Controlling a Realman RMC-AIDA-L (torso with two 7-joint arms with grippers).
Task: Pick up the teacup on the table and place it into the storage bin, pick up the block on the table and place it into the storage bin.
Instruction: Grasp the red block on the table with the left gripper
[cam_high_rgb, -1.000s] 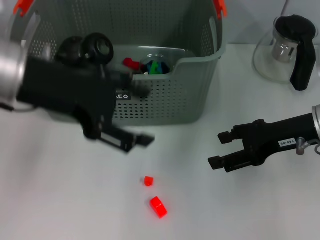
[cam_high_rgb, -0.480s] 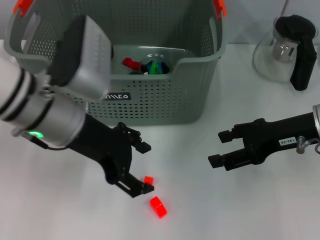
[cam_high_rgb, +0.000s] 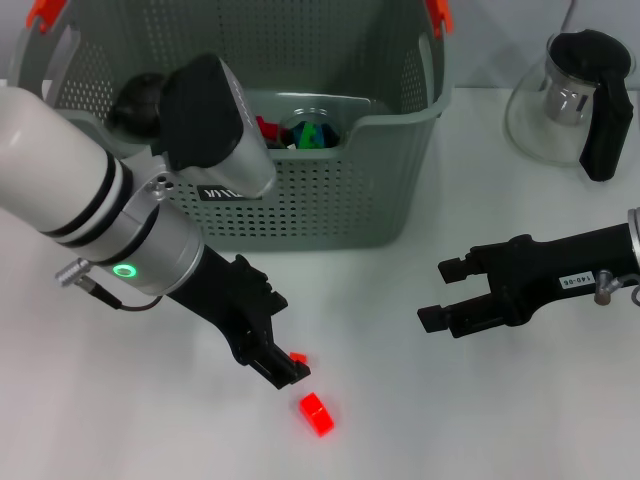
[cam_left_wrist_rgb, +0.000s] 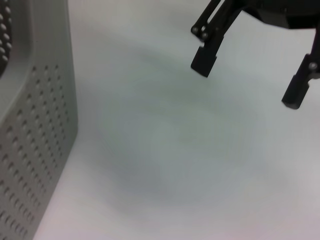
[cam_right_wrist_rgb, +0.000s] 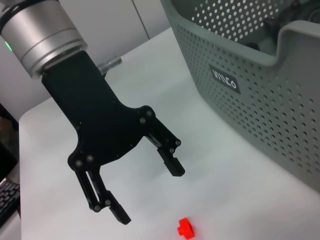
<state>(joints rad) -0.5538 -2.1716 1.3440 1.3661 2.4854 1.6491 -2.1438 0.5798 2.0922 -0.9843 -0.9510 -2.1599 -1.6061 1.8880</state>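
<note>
While empty, left hand (cam_high_rgb: 283, 362) wide open just beside small red block (cam_high_rgb: 298, 357).

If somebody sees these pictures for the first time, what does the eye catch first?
The left gripper hangs open over the white table, right by two small red blocks. Behind it stands the grey storage bin, and the right gripper waits open to the side.
</note>
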